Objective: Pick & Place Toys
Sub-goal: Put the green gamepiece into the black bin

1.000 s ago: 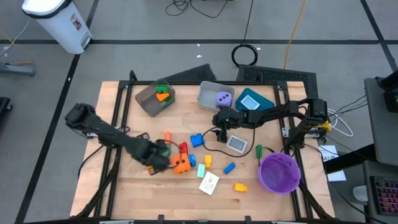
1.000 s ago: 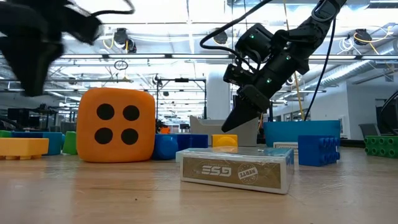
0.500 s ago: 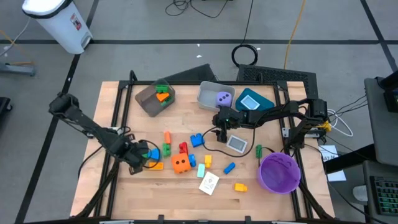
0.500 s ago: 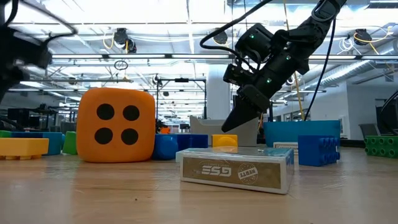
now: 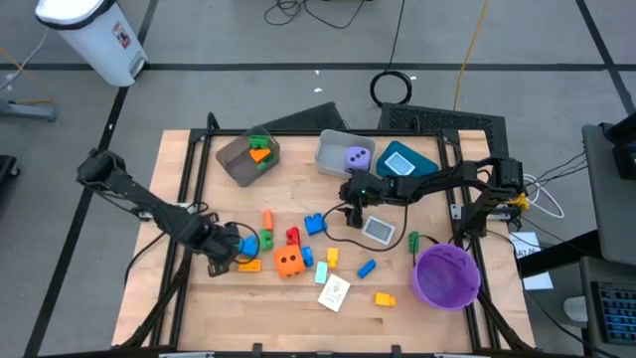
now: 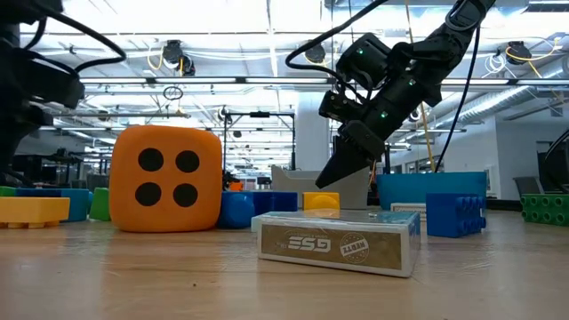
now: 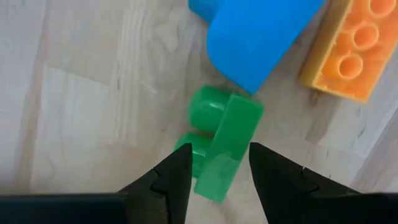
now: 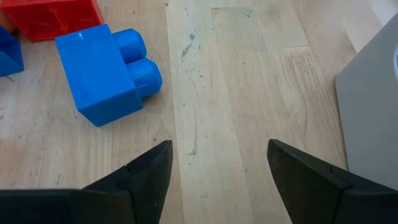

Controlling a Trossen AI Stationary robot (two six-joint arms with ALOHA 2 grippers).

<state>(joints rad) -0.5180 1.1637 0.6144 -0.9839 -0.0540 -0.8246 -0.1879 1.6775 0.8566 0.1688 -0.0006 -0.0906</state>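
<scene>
Green block [image 7: 222, 146]: small bright-green plastic piece with two round studs, lying on its side on the wooden table [image 5: 298, 308], toward its left side, next to a blue block [image 7: 261, 34] and a yellow-orange studded block [image 7: 351, 53].
My left gripper [image 7: 217, 177]: down low over the table, my two dark fingers [image 7: 174, 180] standing on either side of the green block, partly spread; I cannot tell whether they press on it yet.
My left arm: reaches in from the table's left edge, elbow raised, wrist angled toward the blocks in the middle.
Orange die [image 6: 165, 179]: large, rounded corners, four black dots facing the low camera; sits just right of my left gripper.
My right gripper [image 8: 217, 168]: fingers wide apart, holding nothing, hovering over bare wood near a blue two-stud block [image 8: 106, 71] and the grey bin [image 8: 373, 99].
Other toys: a card box [image 6: 338, 240] flat near the table's front edge; a purple die [image 5: 355, 157] inside the grey bin.
</scene>
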